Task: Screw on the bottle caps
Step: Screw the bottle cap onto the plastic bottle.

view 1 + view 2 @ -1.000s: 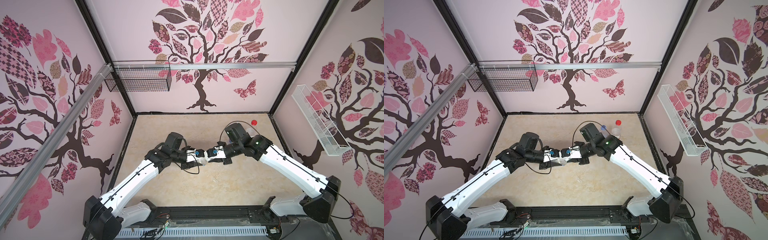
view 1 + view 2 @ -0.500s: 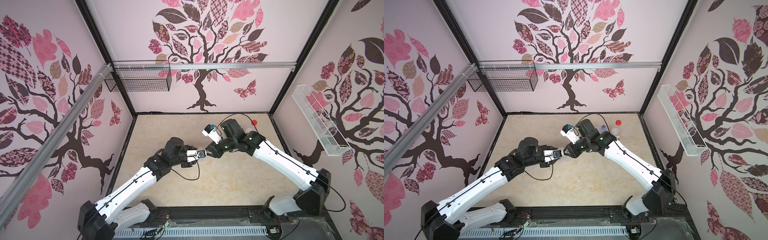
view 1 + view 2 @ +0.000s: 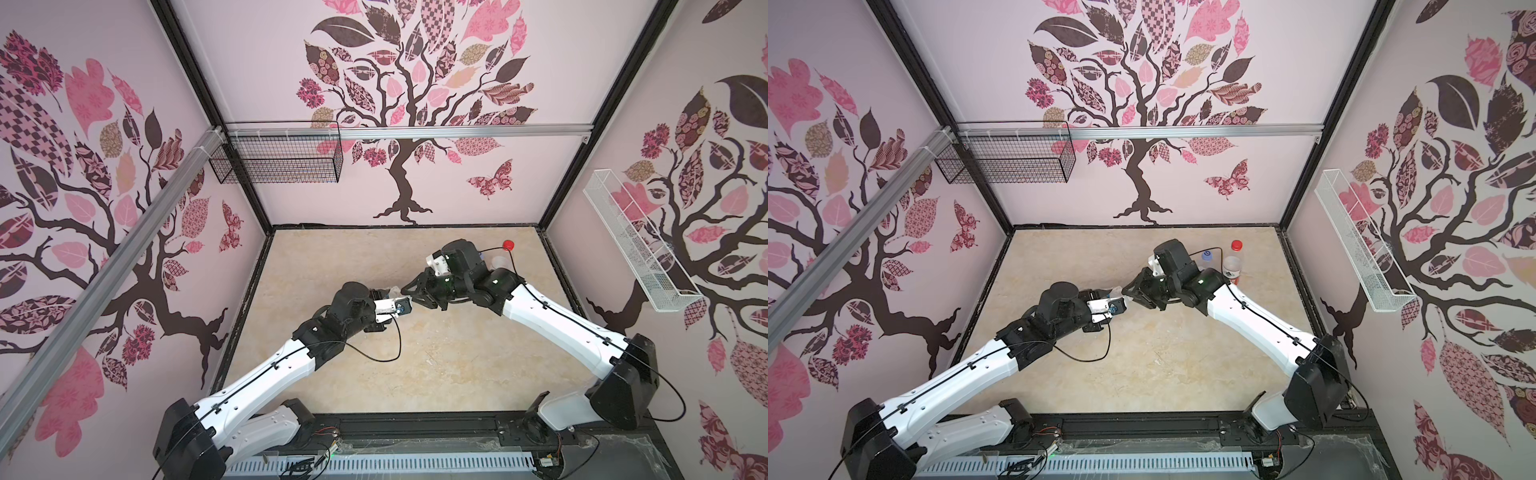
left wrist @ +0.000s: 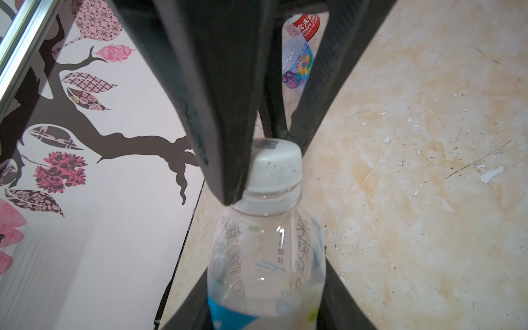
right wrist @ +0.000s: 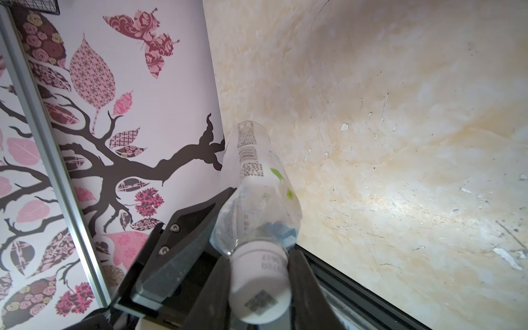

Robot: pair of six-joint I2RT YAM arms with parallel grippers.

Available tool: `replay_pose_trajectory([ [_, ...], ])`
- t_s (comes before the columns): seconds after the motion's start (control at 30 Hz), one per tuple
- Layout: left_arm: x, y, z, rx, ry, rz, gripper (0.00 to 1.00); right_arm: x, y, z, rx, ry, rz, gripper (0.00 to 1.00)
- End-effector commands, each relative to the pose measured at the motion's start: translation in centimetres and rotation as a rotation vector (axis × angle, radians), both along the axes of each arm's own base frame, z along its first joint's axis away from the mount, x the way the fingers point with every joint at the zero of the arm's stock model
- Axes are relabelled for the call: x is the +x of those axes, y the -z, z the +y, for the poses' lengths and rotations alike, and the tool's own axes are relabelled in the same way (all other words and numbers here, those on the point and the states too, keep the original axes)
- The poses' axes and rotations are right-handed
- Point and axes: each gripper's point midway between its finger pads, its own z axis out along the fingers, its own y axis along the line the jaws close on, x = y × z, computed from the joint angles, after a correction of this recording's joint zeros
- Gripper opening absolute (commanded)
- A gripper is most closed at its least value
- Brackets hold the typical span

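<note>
The taller clear bottle (image 4: 265, 257) with the white-green label is held off the floor between my two arms. My left gripper (image 4: 265, 308) is shut on its body, and it shows in a top view as the left gripper (image 3: 388, 293). The white cap (image 5: 260, 285) with a dark printed mark sits on the neck. My right gripper (image 5: 260, 283) is shut on that cap, one finger on each side. Seen from above, the right gripper (image 3: 409, 293) meets the left one mid-floor. The red-labelled bottle (image 3: 1232, 266) carries a red cap (image 3: 1236, 245). The squat bluish bottle (image 4: 297, 65) stands beside it.
The two standing bottles are at the back right of the beige floor (image 3: 436, 365), just behind my right arm. A black wire basket (image 3: 278, 160) hangs on the back wall and a white wire shelf (image 3: 636, 249) on the right wall. Walls close in three sides.
The right wrist has turned about the cap, its camera end swinging to the back. Both arms have shifted slightly towards the back. Both grips have stayed shut.
</note>
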Motion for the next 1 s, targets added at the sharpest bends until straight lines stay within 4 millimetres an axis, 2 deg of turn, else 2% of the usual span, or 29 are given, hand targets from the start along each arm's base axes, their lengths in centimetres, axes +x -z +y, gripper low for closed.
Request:
replay_pose_trajectory([
  [0.0,-0.3,-0.9,-0.8,0.018,0.047,-0.041,0.3,2.4,-4.0,-1.7,0.059,0.112,-0.144,0.11],
  [0.07,-0.7,-0.1,-0.4,0.009,0.069,0.043,0.3,2.6,-6.1,-2.7,0.001,0.021,-0.389,0.29],
  [0.1,-1.1,0.2,-0.3,-0.012,0.091,0.099,0.3,2.0,-7.3,-2.8,-0.033,-0.073,-0.542,0.37],
  [0.17,-2.3,0.3,-0.3,-0.048,0.167,0.197,0.3,0.4,-8.2,-3.1,-0.149,-0.271,-0.797,0.43],
  [0.23,-3.6,0.5,-0.6,-0.042,0.231,0.243,0.31,-2.0,-7.4,-3.3,-0.229,-0.503,-0.976,0.5],
  [0.33,-4.6,0.9,-1.0,-0.03,0.287,0.302,0.32,-5.0,-4.4,-4.1,-0.329,-0.829,-1.214,0.54],
  [0.4,-4.8,1.0,-1.2,-0.022,0.308,0.336,0.32,-6.1,-2.8,-4.6,-0.374,-0.974,-1.326,0.59],
  [0.47,-5.0,0.9,-1.6,-0.026,0.328,0.354,0.32,-6.3,-2.1,-4.7,-0.408,-1.069,-1.419,0.6],
  [0.57,-5.4,0.2,-2.1,-0.046,0.367,0.359,0.32,-5.9,-2.5,-4.3,-0.449,-1.142,-1.555,0.61],
  [0.73,-5.9,-0.1,-2.7,-0.07,0.405,0.39,0.32,-7.0,-1.8,-3.1,-0.459,-1.329,-1.723,0.61],
  [0.97,-6.0,-0.5,-3.0,-0.093,0.419,0.389,0.32,-6.9,-1.2,-2.3,-0.465,-1.357,-1.79,0.51],
])
